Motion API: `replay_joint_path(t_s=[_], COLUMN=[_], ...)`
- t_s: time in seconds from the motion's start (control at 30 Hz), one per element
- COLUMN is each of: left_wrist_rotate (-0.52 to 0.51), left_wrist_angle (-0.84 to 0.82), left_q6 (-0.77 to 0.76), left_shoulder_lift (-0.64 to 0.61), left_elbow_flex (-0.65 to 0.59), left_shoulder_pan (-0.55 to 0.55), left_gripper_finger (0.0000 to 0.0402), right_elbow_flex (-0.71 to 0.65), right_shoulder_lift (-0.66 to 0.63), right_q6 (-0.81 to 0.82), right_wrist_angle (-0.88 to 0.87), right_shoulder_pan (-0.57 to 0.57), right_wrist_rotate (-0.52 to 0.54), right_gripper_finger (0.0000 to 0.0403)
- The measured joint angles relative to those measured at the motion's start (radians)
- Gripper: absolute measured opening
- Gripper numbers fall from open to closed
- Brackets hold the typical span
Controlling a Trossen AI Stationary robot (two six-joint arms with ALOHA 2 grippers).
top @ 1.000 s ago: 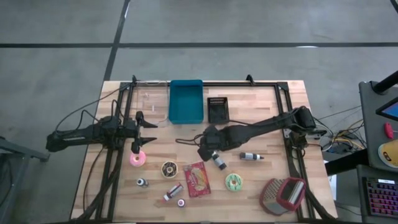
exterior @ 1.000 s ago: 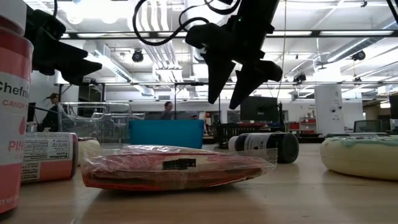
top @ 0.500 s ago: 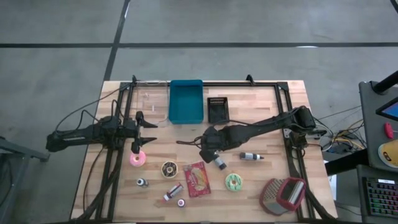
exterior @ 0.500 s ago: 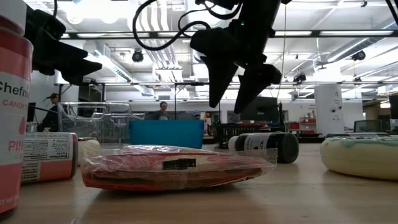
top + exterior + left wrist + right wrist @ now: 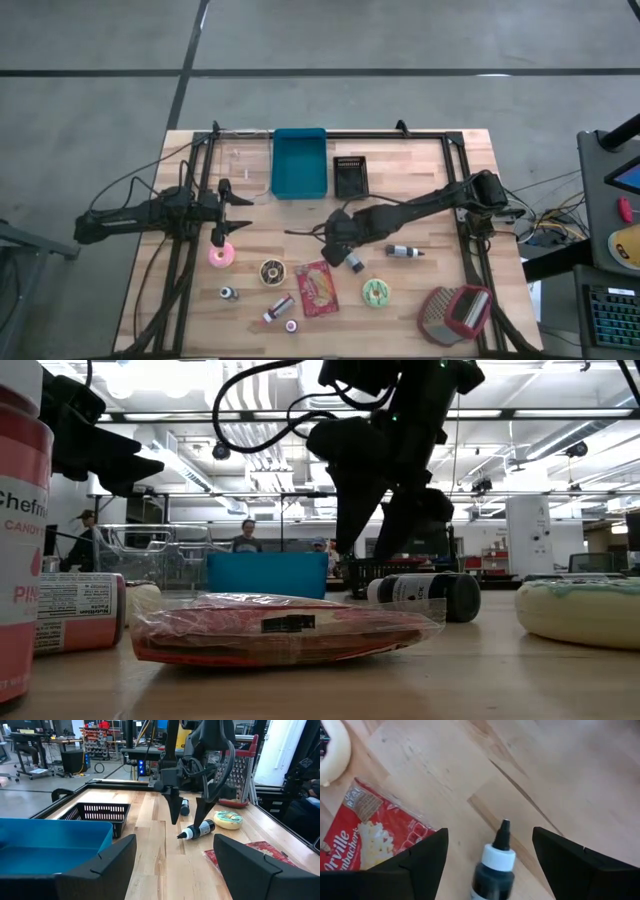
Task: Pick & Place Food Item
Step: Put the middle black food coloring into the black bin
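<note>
Fingers of your right gripper (image 5: 490,857) stand spread apart with nothing between them yet; they hang just above a small dark bottle (image 5: 493,870) with a white collar and black nozzle, which lies on its side on the wooden table (image 5: 420,170). In the high view you see that gripper (image 5: 340,243) near the middle of the table, pointing steeply down, and the bottle (image 5: 353,262) lying just beside it, not touched. Next to the bottle, on the side away from the teal bin (image 5: 299,162), lies a red popcorn packet (image 5: 318,288), flat on the wood; from the right wrist view you can read part of its print (image 5: 357,845). A second dark bottle (image 5: 404,251) lies farther toward the right arm's base, and a pale frosted donut (image 5: 376,292) sits near the packet. Your left gripper (image 5: 238,210) waits at the left edge of the table, level, its fingers (image 5: 100,865) released and empty, with a pink donut (image 5: 221,255) nearby. A black basket (image 5: 351,175) stands beside the bin.
</note>
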Motion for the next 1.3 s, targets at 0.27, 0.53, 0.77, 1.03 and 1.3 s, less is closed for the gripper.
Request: replay_joint_path(t_s=[0.27, 0.53, 0.77, 1.03, 1.3], left_wrist_rotate=[0.0, 0.0, 0.0, 0.0, 0.0], left_wrist_angle=[0.0, 0.0, 0.0, 0.0, 0.0], left_q6=[0.0, 0.0, 0.0, 0.0, 0.0], left_shoulder_lift=[0.0, 0.0, 0.0, 0.0, 0.0], left_elbow_flex=[0.0, 0.0, 0.0, 0.0, 0.0], left_shoulder_pan=[0.0, 0.0, 0.0, 0.0, 0.0], left_gripper_finger=[0.0273, 0.0273, 0.0273, 0.0273, 0.0273], right_elbow_flex=[-0.065, -0.113, -0.177, -0.21, -0.206], right_shoulder_lift=[0.0, 0.0, 0.0, -0.001, -0.001], right_q6=[0.0, 0.0, -0.025, -0.026, -0.026], right_wrist_angle=[0.078, 0.149, 0.236, 0.27, 0.259], right_shoulder_pan=[0.0, 0.0, 0.0, -0.009, -0.012], right_wrist_rotate=[-0.02, -0.018, -0.017, -0.017, -0.016], right_gripper_finger=[0.0264, 0.0252, 0.0246, 0.0233, 0.0188])
